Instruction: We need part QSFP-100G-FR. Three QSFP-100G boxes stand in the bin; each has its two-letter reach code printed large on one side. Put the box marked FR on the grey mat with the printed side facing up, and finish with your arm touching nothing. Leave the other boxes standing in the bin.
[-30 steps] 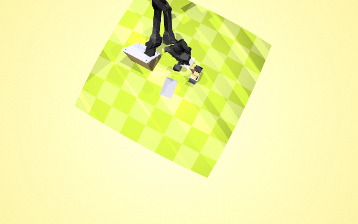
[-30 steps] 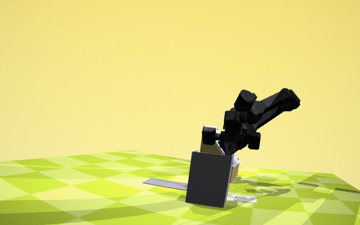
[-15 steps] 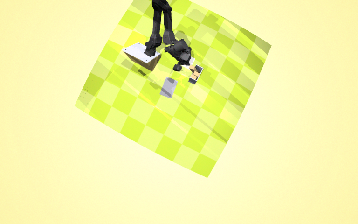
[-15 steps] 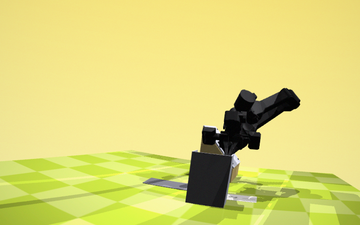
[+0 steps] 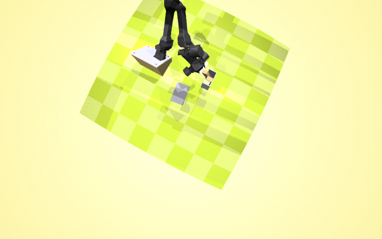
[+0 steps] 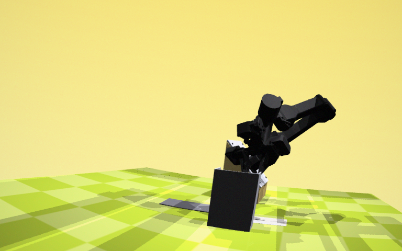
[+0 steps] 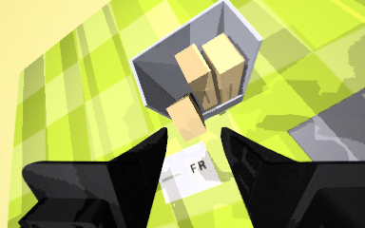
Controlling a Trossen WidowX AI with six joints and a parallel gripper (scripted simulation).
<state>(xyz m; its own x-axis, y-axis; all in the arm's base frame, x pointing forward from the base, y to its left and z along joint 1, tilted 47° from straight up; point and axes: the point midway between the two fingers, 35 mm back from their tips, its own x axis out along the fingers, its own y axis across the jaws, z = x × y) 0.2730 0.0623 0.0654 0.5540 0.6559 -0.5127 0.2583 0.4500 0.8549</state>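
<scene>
Status: fingers parted at the bin, FR transfer outstanding.
The fingers stand partly open with nothing between them. Just ahead, the nearest box (image 7: 186,118) (image 5: 205,73) leans at the near wall of the bin (image 7: 162,81) (image 5: 205,86) (image 6: 232,200); two further boxes (image 7: 223,54) stand beside it. Which of the three is the FR box cannot be told: no reach code is legible on any of them. A white card (image 7: 187,178) (image 6: 275,220) marked FR lies outside the bin. Farther out, the grey mat (image 7: 337,128) (image 5: 180,93) (image 6: 183,204) bears no box. Remaining: code identification, grasp, extraction, placement print-up, release and arm withdrawal.
</scene>
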